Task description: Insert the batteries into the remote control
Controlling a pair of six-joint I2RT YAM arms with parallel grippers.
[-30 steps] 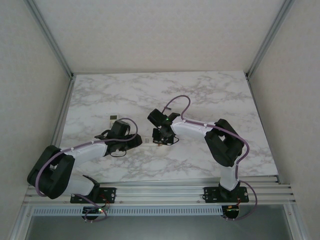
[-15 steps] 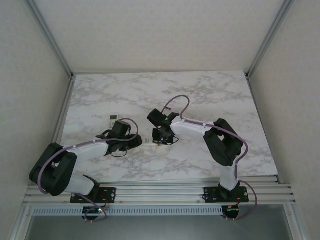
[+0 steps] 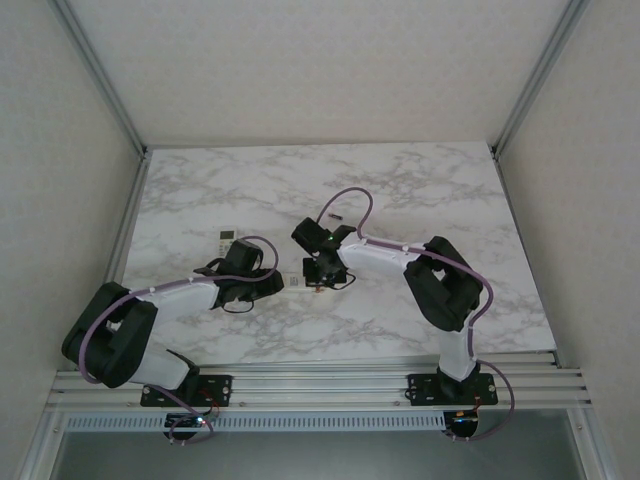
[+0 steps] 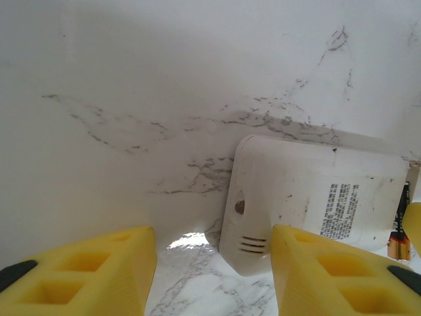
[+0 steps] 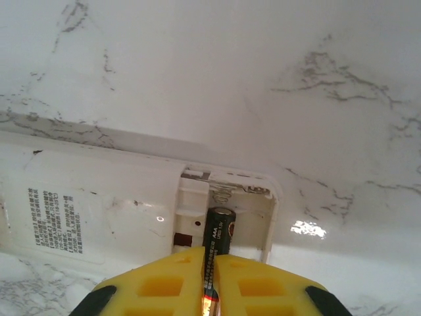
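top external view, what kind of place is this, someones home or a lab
Most likely a lab robot test cell, not a home: a left arm and right arm bolted to an aluminium rail, beside a marble-patterned table boxed in by plain white walls.

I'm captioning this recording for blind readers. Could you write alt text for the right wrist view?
The right gripper is shut on an AAA battery, whose free end sits in the open battery compartment of a white remote. The remote lies back up on a marble table.
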